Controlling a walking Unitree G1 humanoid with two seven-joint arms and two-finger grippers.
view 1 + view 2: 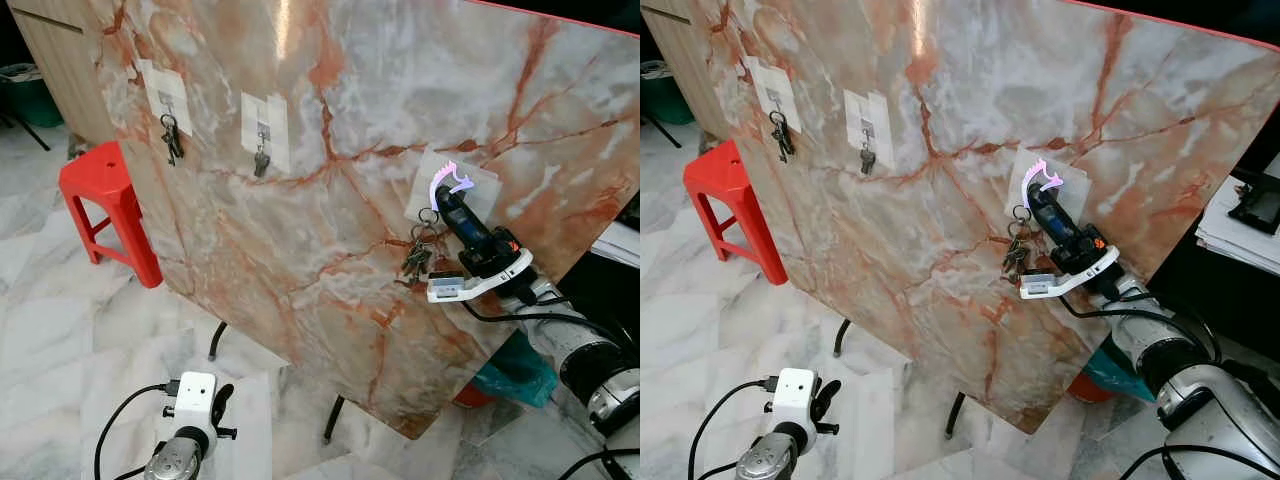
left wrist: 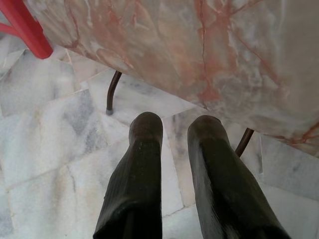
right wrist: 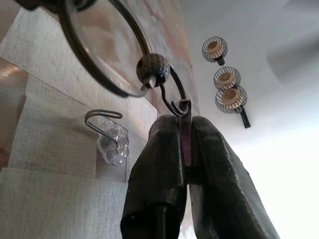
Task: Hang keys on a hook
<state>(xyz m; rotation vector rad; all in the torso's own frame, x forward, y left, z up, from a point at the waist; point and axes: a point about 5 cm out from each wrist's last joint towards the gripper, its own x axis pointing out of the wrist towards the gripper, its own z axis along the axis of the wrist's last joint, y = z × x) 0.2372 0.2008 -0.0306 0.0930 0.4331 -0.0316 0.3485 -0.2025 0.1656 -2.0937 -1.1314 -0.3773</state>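
Left eye view runs from the idle left tool [image 1: 222,400], low over the floor with its fingers slightly parted around nothing, past two filled hooks [image 1: 168,108] on the tilted marble panel [image 1: 330,200], to the right tool [image 1: 443,198]. That tool is clamped on the keychain's purple tag, so the keys [image 1: 418,257] dangle free beneath. The ring [image 3: 107,50] sits just beside the empty hook [image 3: 102,119], apparently not yet over it.

Three key bunches [image 1: 418,255], three hooks [image 3: 102,119], one red stool [image 1: 108,205].
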